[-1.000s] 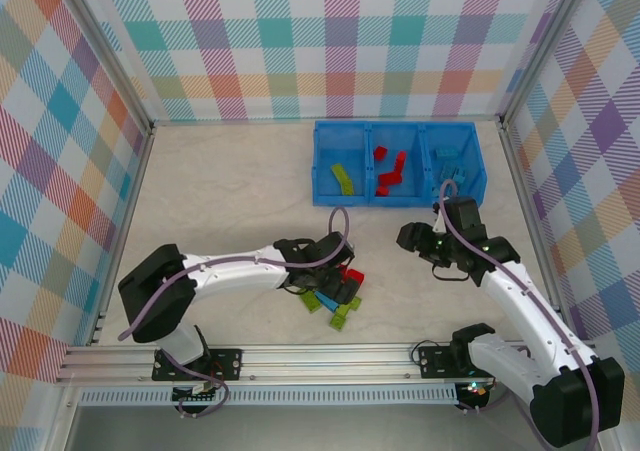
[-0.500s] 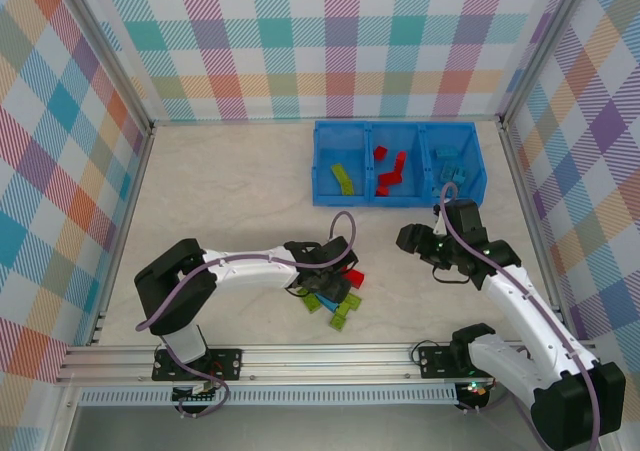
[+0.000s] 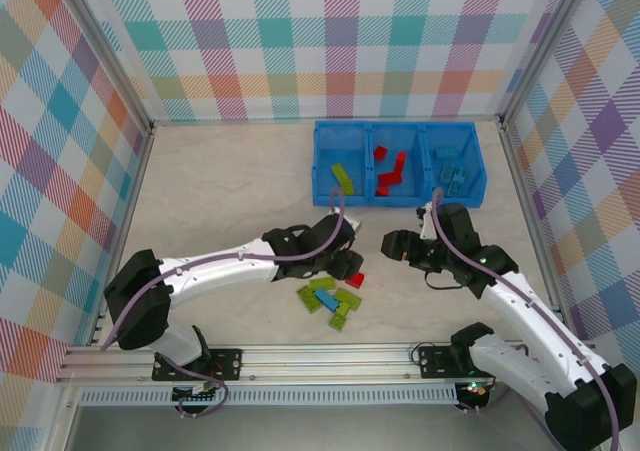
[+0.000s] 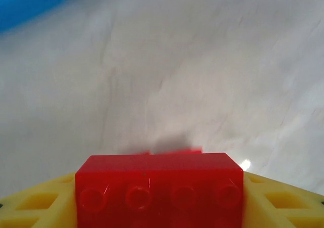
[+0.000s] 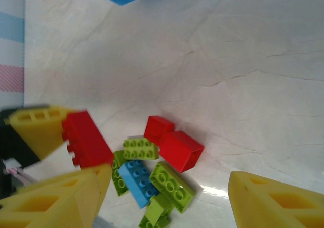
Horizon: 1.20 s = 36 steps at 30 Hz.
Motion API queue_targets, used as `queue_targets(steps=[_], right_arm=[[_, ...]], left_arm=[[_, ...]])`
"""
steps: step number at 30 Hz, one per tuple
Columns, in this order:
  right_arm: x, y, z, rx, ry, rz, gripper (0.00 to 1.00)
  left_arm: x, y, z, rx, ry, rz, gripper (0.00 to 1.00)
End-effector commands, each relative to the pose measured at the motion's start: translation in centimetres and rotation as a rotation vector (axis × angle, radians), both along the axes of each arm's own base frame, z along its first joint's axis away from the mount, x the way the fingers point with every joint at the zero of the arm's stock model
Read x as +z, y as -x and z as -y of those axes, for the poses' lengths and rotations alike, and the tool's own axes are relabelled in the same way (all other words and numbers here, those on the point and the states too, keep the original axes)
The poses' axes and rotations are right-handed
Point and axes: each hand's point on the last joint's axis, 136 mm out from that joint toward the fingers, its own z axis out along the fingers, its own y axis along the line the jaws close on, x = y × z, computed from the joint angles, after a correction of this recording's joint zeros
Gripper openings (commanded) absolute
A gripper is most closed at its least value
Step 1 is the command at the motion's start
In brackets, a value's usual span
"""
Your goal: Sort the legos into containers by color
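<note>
Noted: left gripper [image 3: 346, 262] clamped on red lego [image 5: 87, 139]. The right gripper [image 3: 393, 244] has fingers apart, empty, just right of it, far-right of loose legos [image 3: 330, 299].

The left arm [image 3: 220, 268] reaches low and far to the right, and the left gripper [image 3: 345, 259] is clamped on a red brick [image 4: 159, 187] between its yellow fingers [image 4: 35, 208]. The right arm [image 3: 515, 296] bends leftward. The right gripper [image 3: 396, 243] has its jaws spread wide and holds nothing.
</note>
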Motion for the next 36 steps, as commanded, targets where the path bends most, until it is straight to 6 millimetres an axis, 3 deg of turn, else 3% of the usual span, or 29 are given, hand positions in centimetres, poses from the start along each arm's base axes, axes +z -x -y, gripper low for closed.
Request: queue_targets(steps=[1, 7, 11, 15, 19, 23, 26, 27, 30, 32, 36], right_arm=[[0.4, 0.4, -0.5, 0.015, -0.019, 0.028, 0.69], [0.6, 1.7, 1.2, -0.037, -0.001, 0.058, 0.69], [0.9, 2.5, 2.2, -0.061, 0.016, 0.072, 0.69], [0.6, 3.1, 2.8, -0.072, 0.025, 0.069, 0.69], [0.5, 3.4, 3.0, -0.076, 0.023, 0.069, 0.69], [0.0, 3.2, 3.1, -0.082, 0.037, 0.06, 0.69], [-0.5, 3.0, 3.4, -0.104, 0.06, 0.033, 0.69], [-0.7, 2.9, 3.5, -0.111, 0.071, 0.021, 0.69], [-1.4, 2.6, 2.9, -0.102, 0.072, -0.021, 0.68], [-1.9, 2.4, 1.9, -0.078, 0.066, -0.048, 0.67], [-3.5, 2.0, -0.3, -0.035, 0.127, -0.095, 0.67]], left_arm=[[3.0, -5.0, 2.8, -0.024, 0.085, 0.142, 0.61], [6.9, -13.0, 7.4, -0.039, 0.118, 0.298, 0.61], [6.8, -18.1, 10.3, -0.054, 0.129, 0.336, 0.62], [6.4, -21.5, 12.4, -0.075, 0.141, 0.343, 0.65], [6.5, -23.0, 12.7, -0.065, 0.143, 0.324, 0.82], [9.8, -22.0, 12.5, -0.073, 0.207, 0.327, 0.9], [13.3, -20.1, 11.1, -0.063, 0.272, 0.334, 0.92], [15.0, -19.2, 10.3, -0.058, 0.316, 0.354, 0.92], [17.4, -15.3, 7.5, -0.079, 0.397, 0.383, 0.94], [18.0, -12.2, 5.6, -0.111, 0.405, 0.396, 0.97], [17.1, -6.8, 0.9, -0.157, 0.307, 0.395, 1.0]])
